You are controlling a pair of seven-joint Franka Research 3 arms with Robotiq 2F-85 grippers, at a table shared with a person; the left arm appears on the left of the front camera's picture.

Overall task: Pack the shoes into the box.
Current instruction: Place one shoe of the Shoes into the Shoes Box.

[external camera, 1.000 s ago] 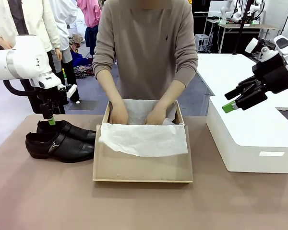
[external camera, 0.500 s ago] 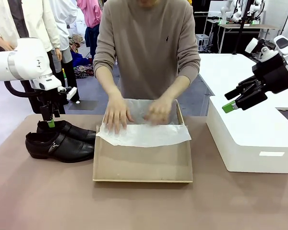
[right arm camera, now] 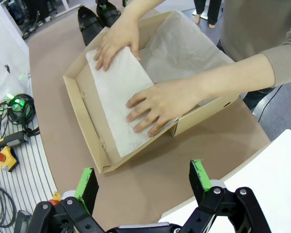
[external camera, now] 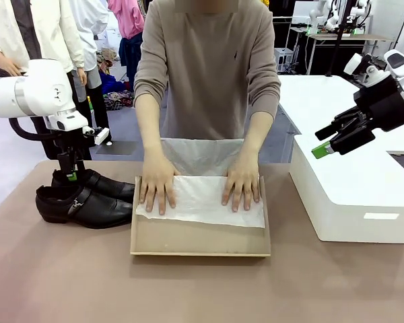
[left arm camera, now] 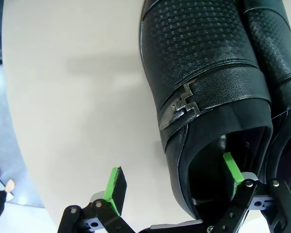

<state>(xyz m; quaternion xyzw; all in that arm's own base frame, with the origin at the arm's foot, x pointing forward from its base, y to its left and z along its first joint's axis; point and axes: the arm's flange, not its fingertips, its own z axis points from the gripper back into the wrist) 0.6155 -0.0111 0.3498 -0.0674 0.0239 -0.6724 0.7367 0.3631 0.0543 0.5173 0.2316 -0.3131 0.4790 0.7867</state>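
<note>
Black shoes [external camera: 84, 198] (glossy), tan box [external camera: 199, 239]

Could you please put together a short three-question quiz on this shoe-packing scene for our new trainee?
1. True or false: both shoes stand on the table, outside the box.
2. The person's hands press flat on: A) a shoe, B) the tissue paper, C) the bare table.
3. How does the left end effector stand relative to a shoe?
Key: 1 true. 2 B. 3 Open, with one finger inside the shoe's opening and the other outside its side wall.
</note>
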